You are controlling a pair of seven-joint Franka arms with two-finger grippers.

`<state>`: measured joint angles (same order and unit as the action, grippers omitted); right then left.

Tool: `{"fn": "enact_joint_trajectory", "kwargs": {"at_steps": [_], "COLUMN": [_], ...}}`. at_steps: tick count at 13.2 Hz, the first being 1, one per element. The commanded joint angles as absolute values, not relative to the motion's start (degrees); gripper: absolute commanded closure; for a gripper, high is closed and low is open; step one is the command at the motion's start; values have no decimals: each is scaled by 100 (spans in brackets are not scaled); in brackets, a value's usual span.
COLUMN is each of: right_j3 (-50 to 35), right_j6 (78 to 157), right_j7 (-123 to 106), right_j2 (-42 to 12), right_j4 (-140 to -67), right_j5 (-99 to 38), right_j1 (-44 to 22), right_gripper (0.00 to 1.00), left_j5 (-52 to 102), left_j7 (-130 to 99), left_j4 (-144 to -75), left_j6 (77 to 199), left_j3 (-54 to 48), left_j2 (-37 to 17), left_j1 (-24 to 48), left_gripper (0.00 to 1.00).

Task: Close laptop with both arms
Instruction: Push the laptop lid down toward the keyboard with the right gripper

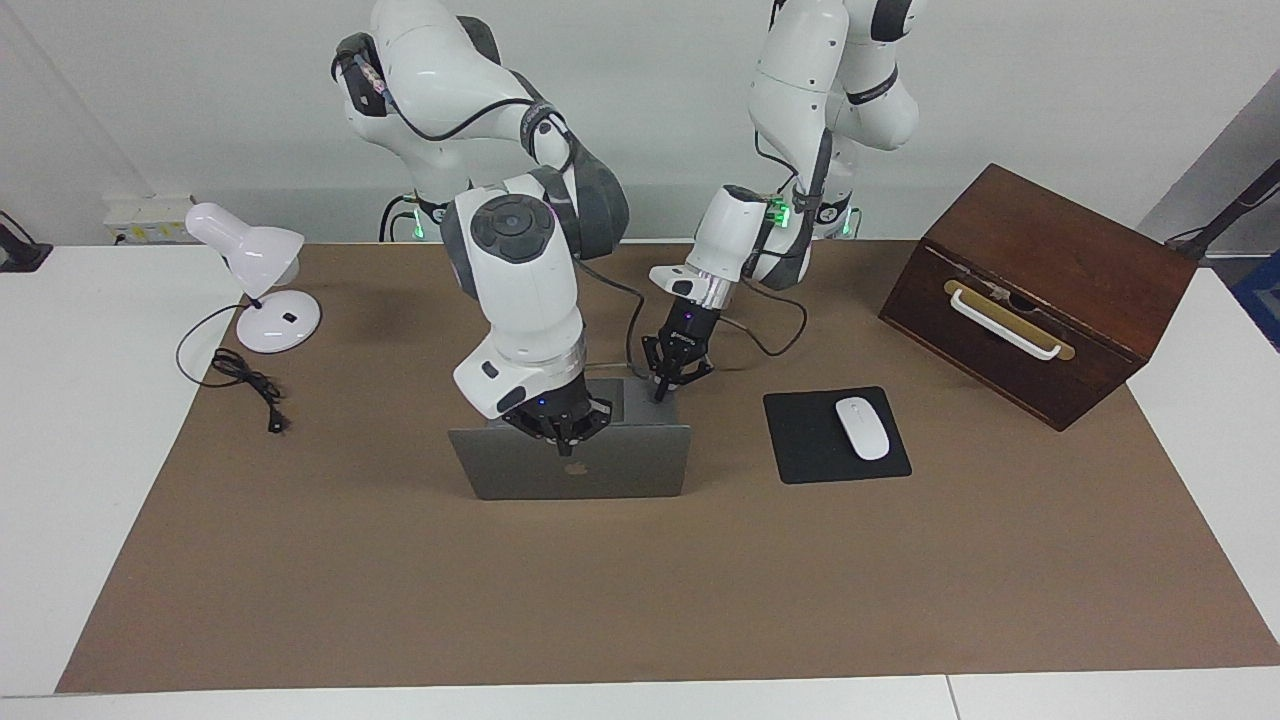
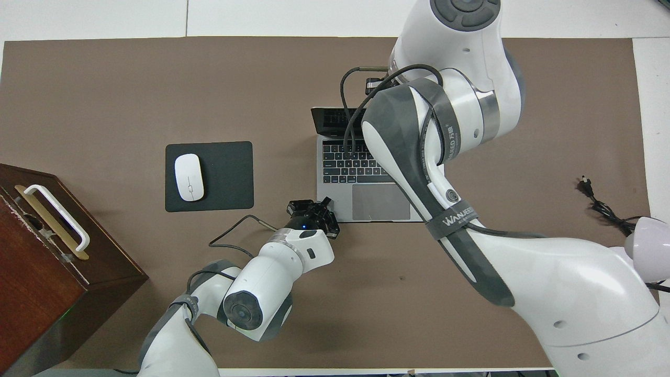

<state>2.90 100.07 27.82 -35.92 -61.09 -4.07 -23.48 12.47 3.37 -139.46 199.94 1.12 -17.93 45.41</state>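
My right gripper [image 1: 562, 436], fingers pinched shut, pushed the laptop [image 1: 570, 462] lid at mid-table, twelve o'clock from the base. My left gripper [image 1: 668, 385], shut too, pressed the base's corner. Next I should push the lid flat.

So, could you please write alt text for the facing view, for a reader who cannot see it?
A slim silver-grey laptop stands half open on a brown table mat, the right gripper pressing its lid's top edge with shut jaws. The left gripper, also shut, touches the base's corner. A white mouse lies on a black pad beside it.
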Motion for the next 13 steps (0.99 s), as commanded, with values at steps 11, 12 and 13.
{"fn": "enact_joint_trajectory", "kwargs": {"at_steps": [11,12,13], "right_j3": [229,229,229], "right_j6": [9904,10010,10141], "right_j7": [2716,2716,2707], "right_j2": [-2576,-2497,-2435], "right_j4": [-8523,-8752,-8937], "right_j5": [-1722,-1731,-1731], "right_j1": [-2188,-2215,-2215], "right_gripper": [100,100,100], "left_j5": [1318,1318,1318], "left_j7": [439,439,439], "left_j4": [-14599,-14599,-14599], "left_j6": [20074,20074,20074], "left_j3": [220,220,220], "left_j2": [-1723,-1723,-1723], "left_j1": [4764,4772,4772], "left_gripper": [100,100,100]}}
